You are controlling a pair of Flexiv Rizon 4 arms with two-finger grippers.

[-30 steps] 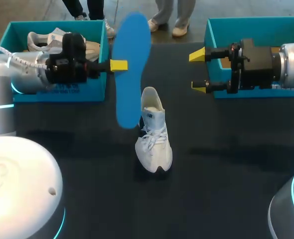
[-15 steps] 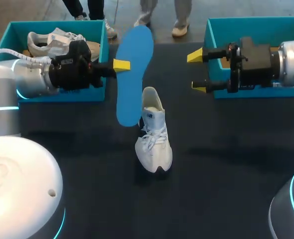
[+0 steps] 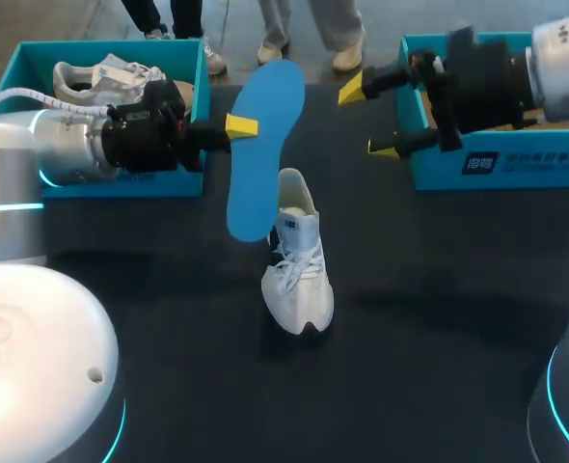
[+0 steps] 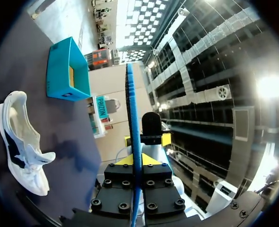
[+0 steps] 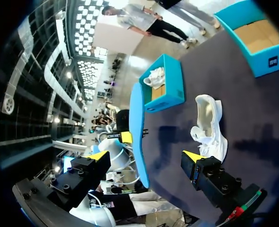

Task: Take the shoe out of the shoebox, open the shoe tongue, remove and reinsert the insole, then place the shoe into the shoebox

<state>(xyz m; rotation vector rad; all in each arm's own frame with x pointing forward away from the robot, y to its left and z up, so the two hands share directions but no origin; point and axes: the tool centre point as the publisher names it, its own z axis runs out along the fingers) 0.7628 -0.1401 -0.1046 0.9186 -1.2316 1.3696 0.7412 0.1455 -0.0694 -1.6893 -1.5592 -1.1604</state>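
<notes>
— Apart from the job, what on the counter (image 3: pixel 439 318)?
— Dark and matte all over. At the far left corner, a second teal box (image 3: pixel 111 46), open at the top.
— Anything in it?
— A spare white sneaker (image 3: pixel 96 79), grey-trimmed, lying inside. Seen again from the right wrist: same box (image 5: pixel 170 94), brown cardboard lining, sneaker (image 5: pixel 156 75) heaped at one end.

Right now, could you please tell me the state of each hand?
Left hand: closed on the blue insole.
Right hand: open, holding nothing.
</notes>
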